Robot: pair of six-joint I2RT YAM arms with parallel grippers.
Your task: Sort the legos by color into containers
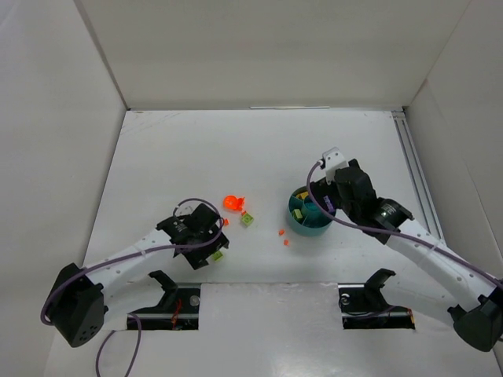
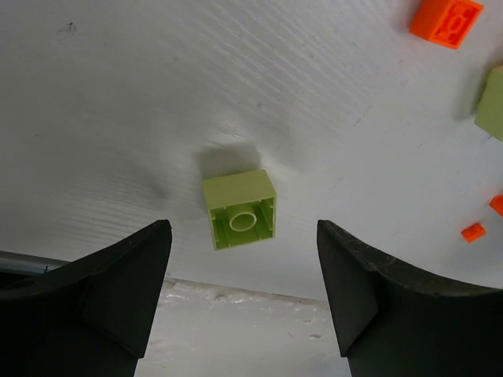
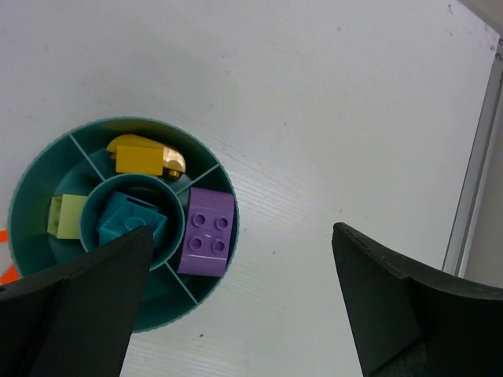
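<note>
Left gripper [image 2: 242, 236] is hanging low over the table [image 1: 196, 149], fingers [image 2: 118, 290] spread, gripping nothing. A lime brick [image 2: 240, 208] is sitting on the table right between the two tips, hollow side up, touching neither.

Going outward in the left wrist view:
- An orange brick [image 2: 446, 19] is lying well off at the top right.
- A second lime brick [image 2: 491, 102] is poking in at the right edge.
- Two orange bits [image 2: 472, 232] are lying loose below it.

From overhead, a rounded orange piece [image 1: 233, 203] is sitting on the open table between the left gripper and the dish [image 3: 31, 188], well apart from both.

Right gripper [image 3: 244, 236] is hovering above the dish, fingers wide apart, carrying nothing. The dish is sitting flat on the table, right of centre.

Contents showing in the right wrist view:
- A teal brick [image 3: 132, 220] is lying in the centre cup.
- A yellow piece [image 3: 145, 155] is lying in the wedge at the top.
- A purple brick [image 3: 207, 230] is lying studs up in the wedge on the right.
- A lime piece [image 3: 67, 214] is lying in the wedge on the left.

One finger is covering the lower part of the dish, so I can't tell what those wedges are holding.
</note>
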